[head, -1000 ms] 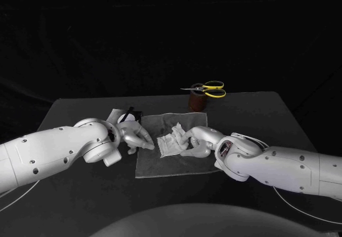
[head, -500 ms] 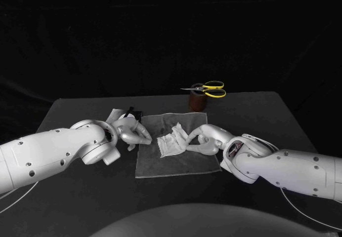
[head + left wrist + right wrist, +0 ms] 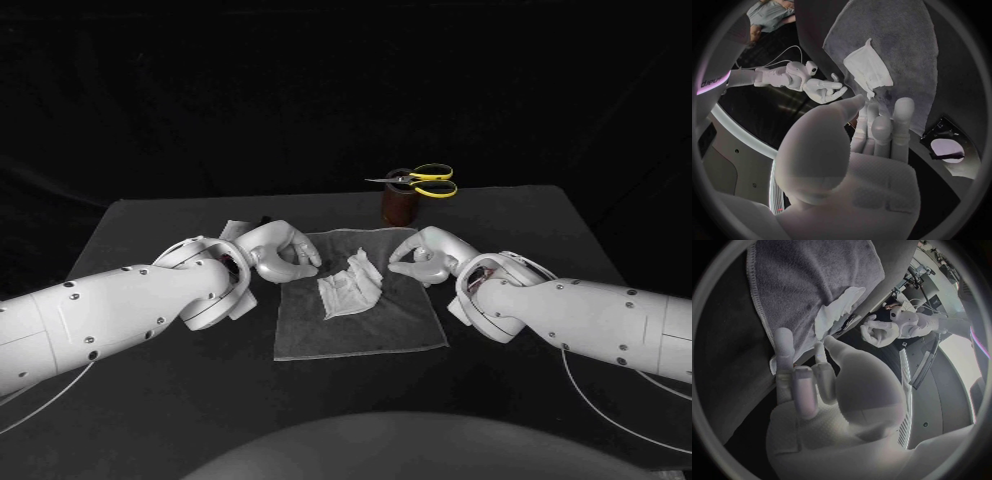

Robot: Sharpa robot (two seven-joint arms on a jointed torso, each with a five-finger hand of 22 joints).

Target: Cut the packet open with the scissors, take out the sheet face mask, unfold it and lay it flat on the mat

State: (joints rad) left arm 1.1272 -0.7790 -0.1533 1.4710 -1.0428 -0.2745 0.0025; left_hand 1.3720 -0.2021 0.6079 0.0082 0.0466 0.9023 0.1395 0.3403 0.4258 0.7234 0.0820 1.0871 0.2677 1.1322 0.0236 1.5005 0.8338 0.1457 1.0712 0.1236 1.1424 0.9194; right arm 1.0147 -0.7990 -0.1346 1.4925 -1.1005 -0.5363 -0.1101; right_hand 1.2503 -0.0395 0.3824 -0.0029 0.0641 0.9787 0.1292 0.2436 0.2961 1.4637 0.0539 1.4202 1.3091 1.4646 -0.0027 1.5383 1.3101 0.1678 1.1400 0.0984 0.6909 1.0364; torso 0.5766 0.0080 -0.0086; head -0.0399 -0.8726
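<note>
The left hand [image 3: 283,250] and right hand [image 3: 427,258] are flanking the crumpled mask [image 3: 351,285] on the mat [image 3: 361,335], fingers loosely spread, holding nothing.

The pale flat packet [image 3: 231,227], beside the grey cloth mat [image 3: 361,325], lies mostly behind the silver left hand [image 3: 278,250] (a pale corner and a dark strip peek out). Its cut edge cannot be told. That hand also covers the mat's far left edge.

Right hand [image 3: 428,255] lets go of mask [image 3: 351,287], moves far and right, left hand [image 3: 281,248] moves far, mask now lies alone on mat [image 3: 361,335]
</note>
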